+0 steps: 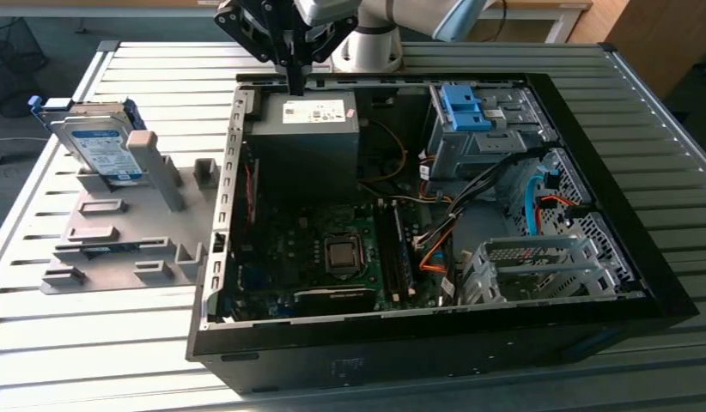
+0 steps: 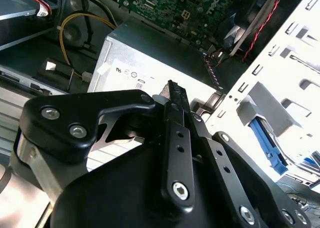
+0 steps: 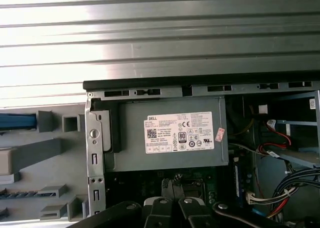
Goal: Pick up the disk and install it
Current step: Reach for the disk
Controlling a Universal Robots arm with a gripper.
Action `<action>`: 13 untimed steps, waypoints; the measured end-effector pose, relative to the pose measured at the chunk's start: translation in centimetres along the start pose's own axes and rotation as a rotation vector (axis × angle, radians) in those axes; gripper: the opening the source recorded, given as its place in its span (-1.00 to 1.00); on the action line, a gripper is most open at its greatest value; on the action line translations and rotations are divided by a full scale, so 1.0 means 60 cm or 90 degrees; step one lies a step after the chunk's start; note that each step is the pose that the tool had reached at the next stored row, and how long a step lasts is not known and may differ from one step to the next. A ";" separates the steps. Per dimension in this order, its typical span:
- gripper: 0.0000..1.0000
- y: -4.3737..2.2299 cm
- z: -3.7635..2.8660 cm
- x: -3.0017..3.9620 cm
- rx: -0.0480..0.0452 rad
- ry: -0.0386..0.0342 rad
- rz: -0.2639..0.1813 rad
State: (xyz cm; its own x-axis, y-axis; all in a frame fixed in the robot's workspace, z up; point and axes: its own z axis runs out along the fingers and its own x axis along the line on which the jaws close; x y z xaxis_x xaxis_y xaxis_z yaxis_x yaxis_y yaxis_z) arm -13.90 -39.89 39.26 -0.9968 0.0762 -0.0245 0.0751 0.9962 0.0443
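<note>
The tool hung over the grey power box, fingers pressed together, empty. The disk stood in a grey stand.

The arm is grey with a blue cap. Its gripper is black, with flat bars and round silver screws.

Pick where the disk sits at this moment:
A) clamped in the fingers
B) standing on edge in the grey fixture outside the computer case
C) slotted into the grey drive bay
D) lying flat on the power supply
B: the disk stands on edge in the grey fixture, at the exterior view's left of the computer case, while the gripper hangs over the power supply.
</note>
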 end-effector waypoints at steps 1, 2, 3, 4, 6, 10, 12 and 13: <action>-0.79 0.000 0.000 0.001 0.0000 0.0000 0.000; -0.79 0.000 0.000 0.002 0.0000 0.0000 0.000; -0.79 0.000 0.000 0.002 0.0000 0.0000 0.000; -0.79 0.000 0.000 0.003 0.0000 0.0000 0.000; -0.79 0.000 0.000 0.004 0.0000 0.0000 0.000; -0.79 0.000 0.000 0.005 0.0000 0.0000 0.000; -0.79 0.000 0.001 0.006 0.0000 0.0000 0.000; -0.79 0.000 0.001 0.006 0.0000 0.0000 0.000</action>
State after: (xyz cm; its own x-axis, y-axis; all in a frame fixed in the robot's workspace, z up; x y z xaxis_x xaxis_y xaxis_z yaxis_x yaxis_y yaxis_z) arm -14.27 -39.89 39.21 -0.9968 0.0762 -0.0245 0.0751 0.9962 0.0444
